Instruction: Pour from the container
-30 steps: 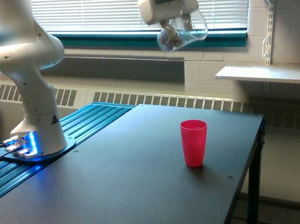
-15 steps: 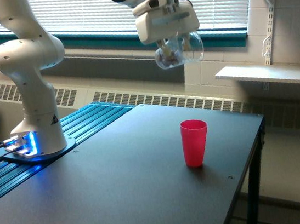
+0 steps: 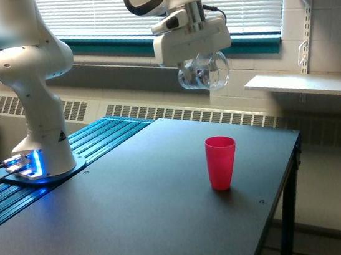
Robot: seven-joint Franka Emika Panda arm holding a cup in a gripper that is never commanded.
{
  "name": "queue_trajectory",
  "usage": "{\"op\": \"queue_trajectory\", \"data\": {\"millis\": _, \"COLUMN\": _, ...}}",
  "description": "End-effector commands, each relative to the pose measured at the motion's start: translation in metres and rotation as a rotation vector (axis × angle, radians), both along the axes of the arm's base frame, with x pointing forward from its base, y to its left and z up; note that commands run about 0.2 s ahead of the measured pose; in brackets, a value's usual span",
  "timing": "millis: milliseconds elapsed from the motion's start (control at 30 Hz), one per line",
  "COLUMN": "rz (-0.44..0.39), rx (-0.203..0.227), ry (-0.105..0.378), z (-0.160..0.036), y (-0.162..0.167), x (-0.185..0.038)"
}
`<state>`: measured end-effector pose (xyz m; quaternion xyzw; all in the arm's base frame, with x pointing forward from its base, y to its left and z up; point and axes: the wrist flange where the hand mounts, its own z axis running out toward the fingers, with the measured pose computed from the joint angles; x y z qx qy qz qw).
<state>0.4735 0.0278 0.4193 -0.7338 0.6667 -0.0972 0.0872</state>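
Glass, or something like it, is what the container [image 3: 204, 73] appears to be made of: a small clear rounded flask with a few reddish-brown pieces faintly visible inside, so it is judged light, rigid, smooth enough to slip, and breakable if dropped onto the table [image 3: 138, 220]. It is held in the air directly under the gripper [image 3: 196, 61], whose fingers seem closed against its upper part, although the exact contact is hidden by the hand's white body. A hold near the neck or upper wall is judged best, since the bulb below offers only a curved, slick surface. The flask hangs well above the pink-red cup [image 3: 221, 162] and a little toward the exterior view's left of it. The cup stands upright on the dark tabletop, near the table's edge on the exterior view's right, so a knock could send it off that side. Open room is available above and around the cup; the robot's base [image 3: 40, 163] stands well apart.
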Motion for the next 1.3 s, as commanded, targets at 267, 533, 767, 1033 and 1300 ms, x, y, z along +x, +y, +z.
{"op": "queue_trajectory", "data": {"millis": 267, "rz": -0.048, "rx": 0.006, "ry": 0.055, "z": -0.012, "y": 0.011, "x": 0.004}}
{"op": "queue_trajectory", "data": {"millis": 533, "rz": -0.012, "rx": -0.040, "ry": 0.069, "z": -0.032, "y": 0.035, "x": 0.004}}
{"op": "queue_trajectory", "data": {"millis": 767, "rz": -0.007, "rx": 0.031, "ry": 0.099, "z": -0.050, "y": 0.048, "x": 0.004}}
{"op": "queue_trajectory", "data": {"millis": 1033, "rz": -0.028, "rx": 0.039, "ry": 0.123, "z": -0.055, "y": 0.048, "x": 0.005}}
{"op": "queue_trajectory", "data": {"millis": 1300, "rz": -0.081, "rx": 0.082, "ry": 0.163, "z": -0.057, "y": 0.043, "x": 0.008}}
